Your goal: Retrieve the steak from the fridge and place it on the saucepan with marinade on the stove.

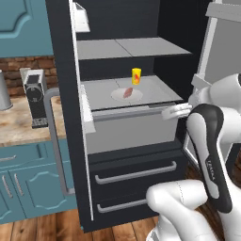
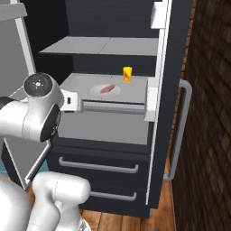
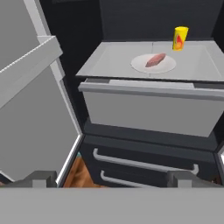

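Note:
The fridge (image 1: 63, 70) stands with both doors open. On its middle grey shelf (image 3: 109, 61) the steak (image 1: 127, 92) (image 2: 107, 89) (image 3: 155, 60) lies on a small white plate (image 3: 140, 65). Behind it, to the right, is a small yellow carton (image 1: 136, 76) (image 3: 180, 38). My gripper (image 3: 111, 179) is open, with its two dark fingertips (image 3: 43, 177) far apart and nothing between them. It hovers in front of the fridge, short of the shelf and left of the steak. The saucepan and the stove are out of view.
Below the shelf are a grey bin front (image 3: 148, 109) and two black drawers with silver handles (image 1: 134, 174). An open door (image 3: 30, 100) flanks my hand closely. A marbled counter with a coffee machine (image 1: 34, 94) lies left of the fridge, and a brick wall (image 2: 207, 113) right of it.

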Motion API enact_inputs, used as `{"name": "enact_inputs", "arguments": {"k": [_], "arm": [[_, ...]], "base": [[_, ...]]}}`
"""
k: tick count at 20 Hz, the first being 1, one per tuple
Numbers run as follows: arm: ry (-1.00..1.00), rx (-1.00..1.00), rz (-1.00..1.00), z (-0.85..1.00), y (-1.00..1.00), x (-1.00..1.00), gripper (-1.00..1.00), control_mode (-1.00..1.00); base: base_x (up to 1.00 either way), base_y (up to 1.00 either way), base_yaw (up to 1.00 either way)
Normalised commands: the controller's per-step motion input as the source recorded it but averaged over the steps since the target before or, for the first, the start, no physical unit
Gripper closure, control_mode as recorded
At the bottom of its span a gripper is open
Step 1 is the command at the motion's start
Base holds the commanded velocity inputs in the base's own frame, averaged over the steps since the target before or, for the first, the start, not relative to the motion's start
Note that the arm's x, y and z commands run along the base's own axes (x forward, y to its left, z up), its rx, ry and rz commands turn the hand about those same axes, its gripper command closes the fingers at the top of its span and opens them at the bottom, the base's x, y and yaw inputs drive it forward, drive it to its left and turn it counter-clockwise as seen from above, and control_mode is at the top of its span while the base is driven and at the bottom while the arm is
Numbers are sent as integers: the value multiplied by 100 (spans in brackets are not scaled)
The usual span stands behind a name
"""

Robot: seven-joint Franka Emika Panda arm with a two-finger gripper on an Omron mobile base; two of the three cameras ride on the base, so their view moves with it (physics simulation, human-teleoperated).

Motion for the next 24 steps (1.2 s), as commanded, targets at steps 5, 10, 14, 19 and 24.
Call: {"name": "enact_inputs", "arguments": {"k": [5,10,14,19,24], "arm": [[-3,0,0,0,0,-35,-100,-100],[0,0,0,0,0,-26,-100,-100],[0,0,0,0,0,-15,-100,-100],[0,0,0,0,0,-23,-100,-100],[0,0,0,0,0,-20,-100,-100]], "base": [[0,0,0],[0,0,0],[0,0,0],[0,0,0],[0,0,0]]}}
